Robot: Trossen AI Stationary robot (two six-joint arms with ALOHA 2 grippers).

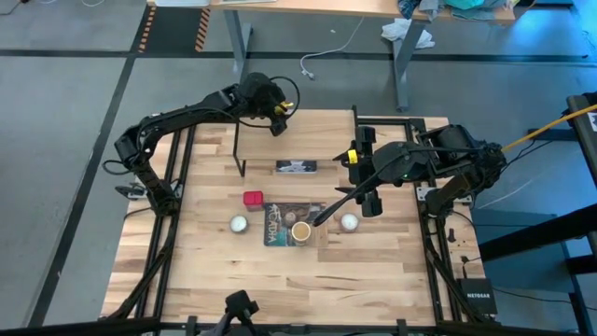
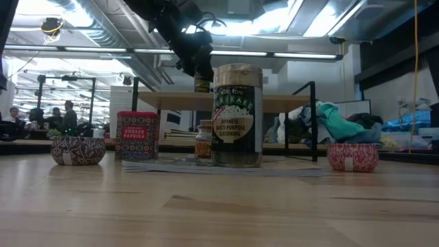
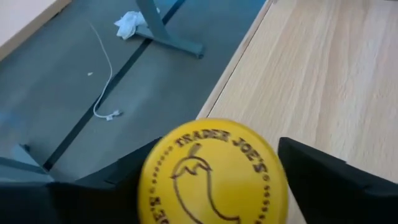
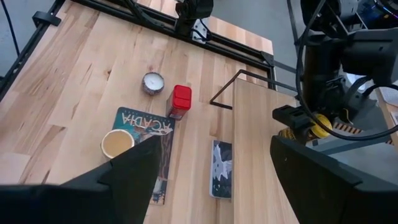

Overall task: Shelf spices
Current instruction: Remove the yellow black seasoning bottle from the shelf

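Observation:
My left gripper (image 1: 276, 116) is at the shelf's (image 1: 298, 140) far left corner, open around the yellow jar (image 3: 211, 162). In the low view the jar (image 2: 201, 82) is upright at the shelf board (image 2: 288, 101). The red tin (image 1: 252, 198) stands on the table in front of the shelf. The tan jar (image 1: 301, 231) stands on the picture book (image 1: 280, 224). A tiny brownish jar (image 2: 204, 140) shows beside it in the low view. My right gripper (image 1: 341, 172) hangs open high up near the shelf's right end, touching nothing. My left gripper has the yellow jar between its two open fingers (image 3: 112, 186), one on each side below the yellow lid (image 3: 261, 180). The fingers slant down from the table's left side. The jar is upright. Whether its bottom rests on the board, I cannot tell.
Two small round white-topped tins (image 1: 239, 224) (image 1: 349, 222) sit left and right of the book. A flat dark thing (image 1: 296, 167) lies at the shelf's near edge. Black frame rails (image 1: 177, 215) border the table's sides. Bare wood lies toward the near edge (image 1: 298, 280).

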